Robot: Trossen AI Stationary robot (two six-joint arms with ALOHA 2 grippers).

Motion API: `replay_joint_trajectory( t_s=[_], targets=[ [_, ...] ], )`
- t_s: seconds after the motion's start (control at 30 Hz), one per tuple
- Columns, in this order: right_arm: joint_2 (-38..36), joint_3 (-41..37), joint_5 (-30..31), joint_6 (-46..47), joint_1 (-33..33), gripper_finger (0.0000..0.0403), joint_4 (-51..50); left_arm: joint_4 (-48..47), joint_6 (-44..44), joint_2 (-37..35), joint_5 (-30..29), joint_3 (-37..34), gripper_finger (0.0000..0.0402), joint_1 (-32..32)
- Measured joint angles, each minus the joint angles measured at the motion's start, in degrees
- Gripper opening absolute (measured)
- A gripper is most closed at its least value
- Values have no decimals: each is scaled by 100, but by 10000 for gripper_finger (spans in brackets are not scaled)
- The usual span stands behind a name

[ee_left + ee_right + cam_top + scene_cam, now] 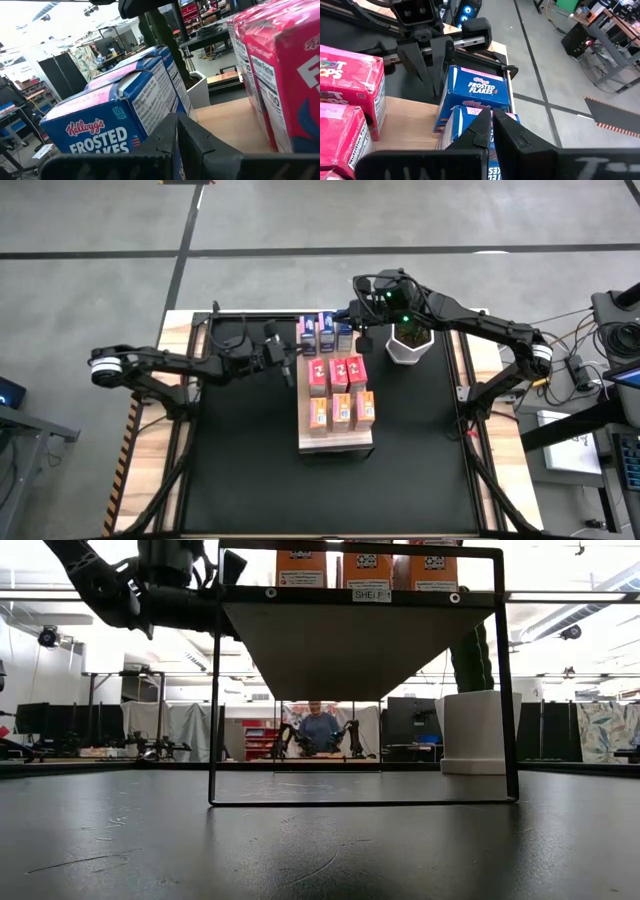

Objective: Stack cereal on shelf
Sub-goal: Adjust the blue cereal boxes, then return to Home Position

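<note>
The shelf [335, 442] is a light wood board raised on a black frame [213, 690]. The cereal stands on it in rows: blue boxes [322, 332] at the far end, pink-red ones [337, 370] in the middle, orange ones [338, 410] nearest. My left gripper [290, 366] is shut and level at the shelf's left side, its fingers [431, 67] beside a blue Frosted Flakes box [476, 89]. My right gripper [490, 125] is shut, high over the blue row's far right. My left gripper comes level from the table's left, its shut fingers [177, 132] close to the blue box's left side [160, 95]; I cannot tell whether they touch it. My right gripper's shut fingertips show over a second blue box [462, 117]; I cannot tell whether they touch it.
A cactus in a white pot [408, 345] stands on the black mat [240, 460] just right of the shelf's far end, under my right arm. In the low view a person [320, 730] sits in the room beyond the table.
</note>
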Motion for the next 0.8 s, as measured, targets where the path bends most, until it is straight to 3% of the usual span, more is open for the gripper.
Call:
replay_joint_trajectory(
  t_s=[0.53, 0.8],
  targets=[
    [-4, -20, 0, -2, 0, 9, -134, -82, -59, 92, -92, 163, 0, 61],
    [-234, -51, -367, -3, 0, 9, -279, -866, -59, -602, -94, 157, 0, -109]
  ],
)
